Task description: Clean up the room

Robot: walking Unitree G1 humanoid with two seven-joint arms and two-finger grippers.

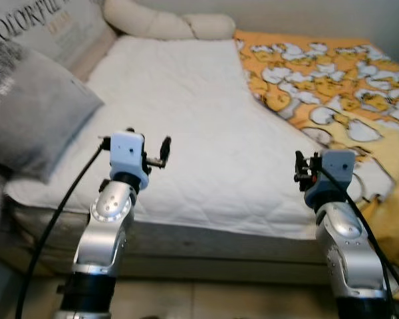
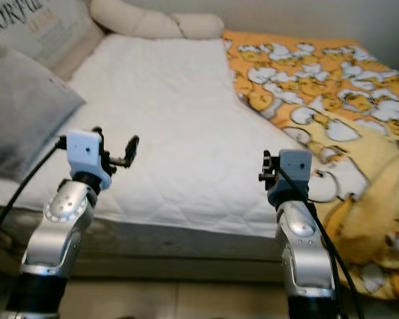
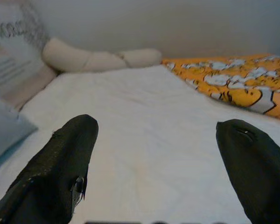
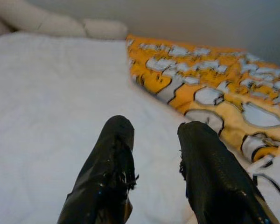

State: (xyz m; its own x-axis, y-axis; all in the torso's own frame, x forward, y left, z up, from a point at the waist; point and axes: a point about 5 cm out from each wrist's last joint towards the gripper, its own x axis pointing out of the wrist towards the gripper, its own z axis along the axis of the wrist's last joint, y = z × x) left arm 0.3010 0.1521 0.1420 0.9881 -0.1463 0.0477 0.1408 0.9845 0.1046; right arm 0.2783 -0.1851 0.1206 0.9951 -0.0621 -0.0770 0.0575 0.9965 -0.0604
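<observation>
Blanket [image 1: 332,80] — orange, duck print — bunched along bed's [image 1: 186,133] right edge, spilling off near right corner. Right gripper [image 4: 154,135] nearer, fingers narrowly parted, blanket just right of them. Left gripper [image 3: 156,140] spread wide over near edge — empty.

The beige pillow [image 1: 60,30] at the far left carried the word "COLORFUL"; its smaller lines were too blurred to read.

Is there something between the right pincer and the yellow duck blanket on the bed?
Nothing visible is in the way. The right pincer hovers over bare white sheet, fingers slightly apart and holding nothing, and the yellow duck blanket lies just ahead and to its right. The left pincer is open, off to the left.
</observation>
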